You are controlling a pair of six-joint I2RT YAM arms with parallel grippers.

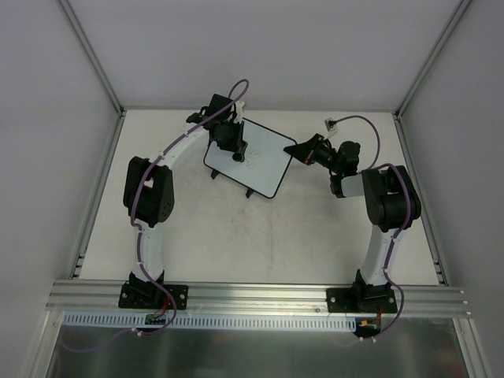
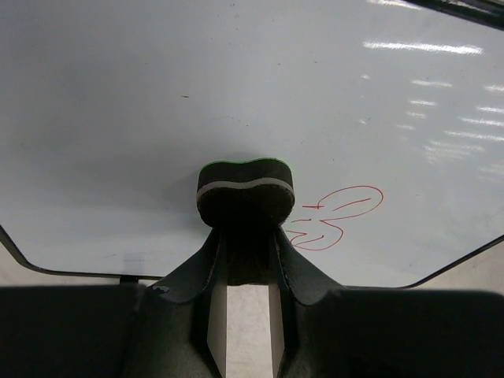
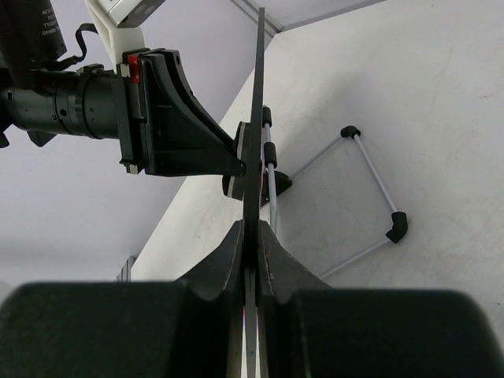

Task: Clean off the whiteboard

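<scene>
While both arms reach toward the far middle of the table (image 1: 236, 252), we note from the top view that the whiteboard (image 1: 260, 161) sits there, turned at an angle to the table edges. The left gripper (image 1: 236, 151) is over its face near the left end. The right gripper (image 1: 293, 151) meets its right edge.

Left wrist view: the narrowly set fingers (image 2: 293, 272) clamp a dark felt eraser (image 2: 244, 189) with a white stripe and a green back. Its pad is pressed onto the white surface. A red scribble (image 2: 335, 220) of looped lines lies just right of the eraser, near the board's lower edge. The thin black frame shows at both lower corners.

Right wrist view: we see the board edge-on as a thin dark line. The right gripper's jaws are pinched tight on that edge. The left gripper presses in from the board's left side. A wire stand (image 3: 374, 173) with black feet rests on the table on the right side.
</scene>
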